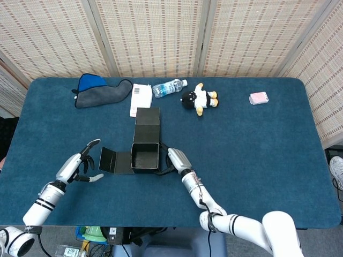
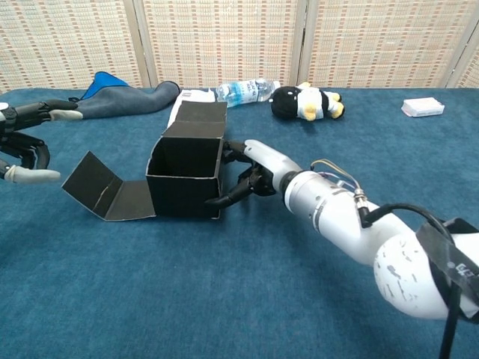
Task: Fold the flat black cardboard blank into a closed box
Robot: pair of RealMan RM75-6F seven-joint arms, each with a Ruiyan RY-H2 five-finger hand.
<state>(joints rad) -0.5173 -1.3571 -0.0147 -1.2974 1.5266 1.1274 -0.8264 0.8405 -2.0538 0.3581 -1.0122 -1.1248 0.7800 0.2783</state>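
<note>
The box stands near the middle of the surface, with one flap lying to its left and one behind it. The right hand touches its right side; the left hand is apart, left of the flap. Along the back edge lie a cloth, a bottle, a toy and a packet.

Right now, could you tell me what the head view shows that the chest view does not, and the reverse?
Only the head view shows the box's open top from straight above, with its dark inside, and the table's whole outline. Only the chest view shows the box's front wall and the right hand's fingers curled against the box's right side. Both show the left hand spread beside the flat flap, touching nothing, plus the cloth, bottle, plush toy and pink packet.
</note>
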